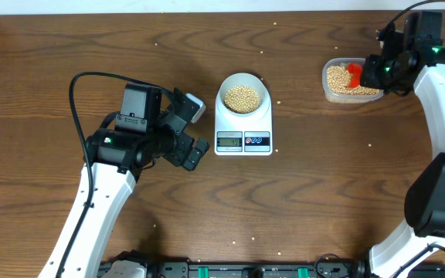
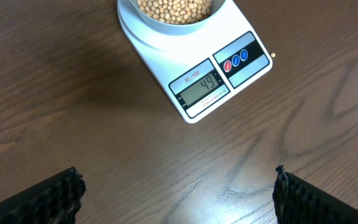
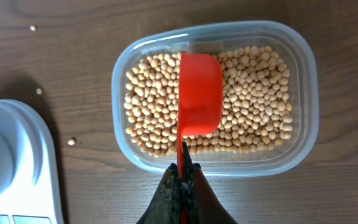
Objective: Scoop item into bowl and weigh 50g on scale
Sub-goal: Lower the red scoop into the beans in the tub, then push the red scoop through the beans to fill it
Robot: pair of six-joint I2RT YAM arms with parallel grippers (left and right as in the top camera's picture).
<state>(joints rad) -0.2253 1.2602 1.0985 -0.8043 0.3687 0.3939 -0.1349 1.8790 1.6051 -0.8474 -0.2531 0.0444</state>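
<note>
The white scale (image 1: 243, 127) stands mid-table with the pale bowl (image 1: 242, 95) on it, filled with tan beans (image 1: 242, 98). In the left wrist view the scale (image 2: 199, 74) and the bowl (image 2: 166, 20) lie ahead, the display reading 49. My left gripper (image 1: 194, 132) hovers left of the scale, wide open and empty; its fingertips (image 2: 67, 190) frame bare wood. At the far right my right gripper (image 3: 183, 169) is shut on the thin handle of a red scoop (image 3: 198, 93), held over the beans (image 3: 253, 93) in the clear tub (image 3: 303, 118).
The clear plastic tub (image 1: 349, 83) sits at the back right. A few stray beans (image 1: 277, 103) lie scattered on the brown wooden table (image 1: 323, 177); one bean (image 2: 273, 56) rests beside the scale's corner. Cables and arm bases line the near edge.
</note>
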